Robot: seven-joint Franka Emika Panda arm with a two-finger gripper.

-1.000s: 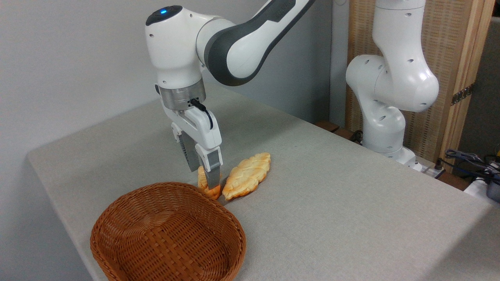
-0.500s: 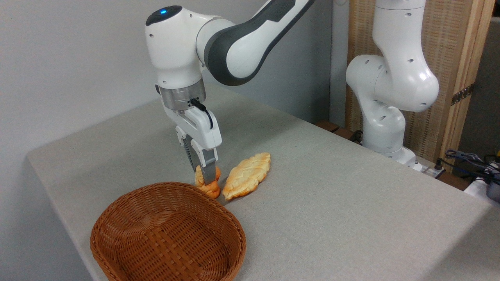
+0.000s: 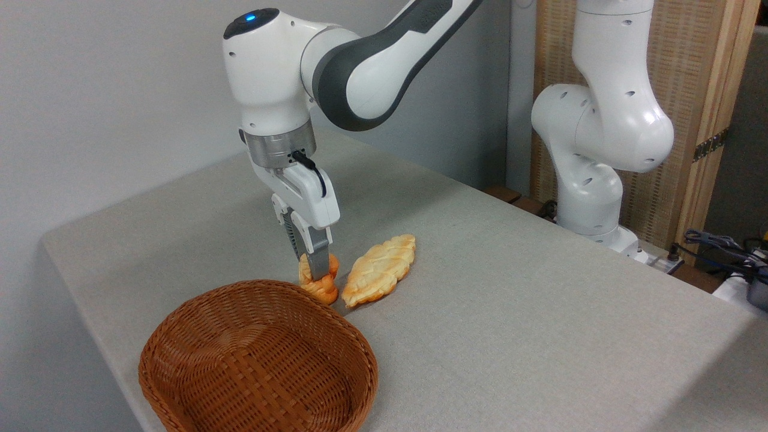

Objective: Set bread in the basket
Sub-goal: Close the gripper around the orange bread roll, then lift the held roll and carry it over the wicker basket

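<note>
Your hand (image 3: 317,270) is clenched on the bread (image 3: 320,284), right behind the basket's (image 3: 258,360) far rim. The basket sits at the bench's (image 3: 510,312) near-left edge. The flat pale pastry (image 3: 379,270) lies just right of the bread.

The arm (image 3: 360,66) has glossy white shells with dark grey joint bands, a glowing blue light on top, a silver wrist ring, a short black cable, and a white tool (image 3: 317,267) with grey fingers.
</note>
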